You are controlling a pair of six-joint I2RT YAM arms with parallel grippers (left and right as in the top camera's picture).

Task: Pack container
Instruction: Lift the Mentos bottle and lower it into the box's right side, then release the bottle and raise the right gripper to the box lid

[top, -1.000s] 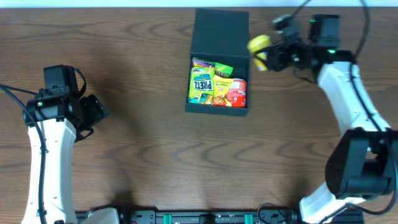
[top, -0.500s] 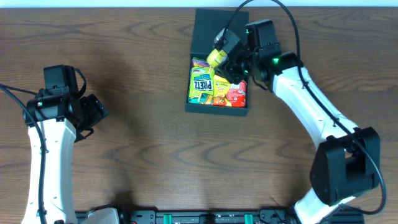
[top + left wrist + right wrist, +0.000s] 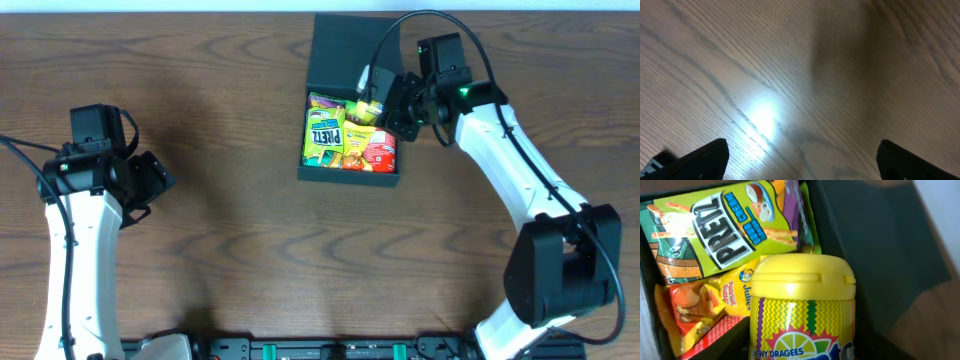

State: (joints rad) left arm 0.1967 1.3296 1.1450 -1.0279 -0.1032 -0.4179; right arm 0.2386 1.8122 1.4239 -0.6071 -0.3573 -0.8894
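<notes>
Nearest to us, on the left of the wooden table (image 3: 250,250), our left gripper (image 3: 158,182) hangs over bare wood with its jaws spread wide and nothing between them. In the left wrist view only its two dark fingertips (image 3: 702,157) show at the lower corners, with wood grain and a patch of glare between. It is well apart from everything else.

Further in, right of centre, stands the container (image 3: 348,176), a dark square box flat on the table with its front wall toward us. It is open and partly filled. Along its left side lies a green snack packet (image 3: 324,132) with bold black lettering. Beside that, toward the front, is an orange-and-yellow biscuit packet (image 3: 352,152), and in the front right corner a red snack packet.

Over the back right part of the box is our right gripper (image 3: 372,100), reaching in from the right. Its jaws are parted only as wide as the yellow canister (image 3: 802,305) they grip, which has a yellow flip lid and a zigzag label with a lemon slice. In the right wrist view the canister lies over the biscuit packet and just beside the green packet. We cannot tell whether it touches them.

Farthest away, the lid (image 3: 352,45) is swung back behind the rear edge, dark inner face showing. We cannot tell whether it lies flat or leans.
</notes>
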